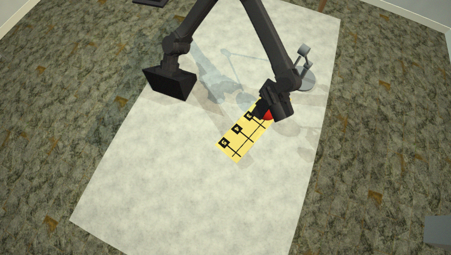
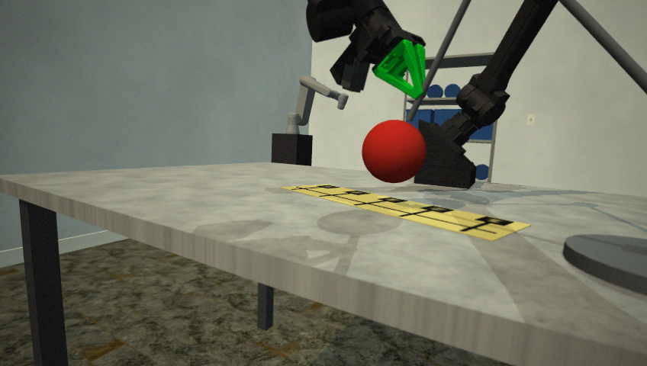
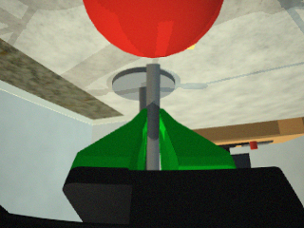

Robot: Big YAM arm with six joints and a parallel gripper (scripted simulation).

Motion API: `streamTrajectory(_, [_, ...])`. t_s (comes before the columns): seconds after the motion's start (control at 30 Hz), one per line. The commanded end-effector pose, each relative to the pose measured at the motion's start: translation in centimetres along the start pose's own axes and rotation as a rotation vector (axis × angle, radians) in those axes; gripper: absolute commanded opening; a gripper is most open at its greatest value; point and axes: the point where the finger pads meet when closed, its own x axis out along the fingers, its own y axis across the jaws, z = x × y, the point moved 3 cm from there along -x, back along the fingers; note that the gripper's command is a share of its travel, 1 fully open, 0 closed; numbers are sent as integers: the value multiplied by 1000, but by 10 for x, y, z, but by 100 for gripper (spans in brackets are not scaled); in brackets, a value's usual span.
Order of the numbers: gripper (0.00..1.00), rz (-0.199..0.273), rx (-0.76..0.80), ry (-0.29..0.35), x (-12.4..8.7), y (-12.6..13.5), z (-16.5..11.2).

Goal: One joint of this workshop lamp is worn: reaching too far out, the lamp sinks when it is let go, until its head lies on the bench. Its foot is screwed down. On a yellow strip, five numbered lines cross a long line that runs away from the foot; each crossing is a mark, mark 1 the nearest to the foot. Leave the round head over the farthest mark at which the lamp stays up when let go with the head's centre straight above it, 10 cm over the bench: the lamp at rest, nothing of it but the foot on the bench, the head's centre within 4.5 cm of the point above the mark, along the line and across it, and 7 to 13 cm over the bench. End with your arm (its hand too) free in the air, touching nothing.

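Observation:
The lamp's round red head (image 2: 393, 150) hangs clear above the yellow strip (image 2: 405, 210), near its middle marks. In the overhead view the head (image 1: 267, 115) peeks out from under my wrist, between the line numbered 3 (image 1: 249, 116) and the foot end of the strip. My gripper (image 2: 410, 77) has green fingers shut on the lamp's thin grey rod (image 2: 436, 56) just above the head. The wrist view shows the rod (image 3: 152, 121) between the green fingers, with the head (image 3: 154, 3) beyond. The round grey foot (image 1: 305, 81) sits on the bench.
The arm's black base (image 1: 169, 82) stands at the far side of the bench. Lines 4 (image 1: 236, 128) and 5 (image 1: 223, 142) lie uncovered further out. The lamp's grey joints (image 1: 304, 50) rise over the foot. A second grey arm (image 2: 313, 97) stands beyond the bench.

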Motion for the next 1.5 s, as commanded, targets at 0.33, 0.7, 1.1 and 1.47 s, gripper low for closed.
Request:
streamTrajectory(0.33, [0, 49, 3, -4, -31, 10, 11])
streamTrajectory(0.7, [0, 49, 3, -4, -31, 10, 11])
streamTrajectory(1.1, [0, 49, 3, -4, -33, 11, 13])
streamTrajectory(1.47, [0, 49, 3, -4, -56, 17, 32])
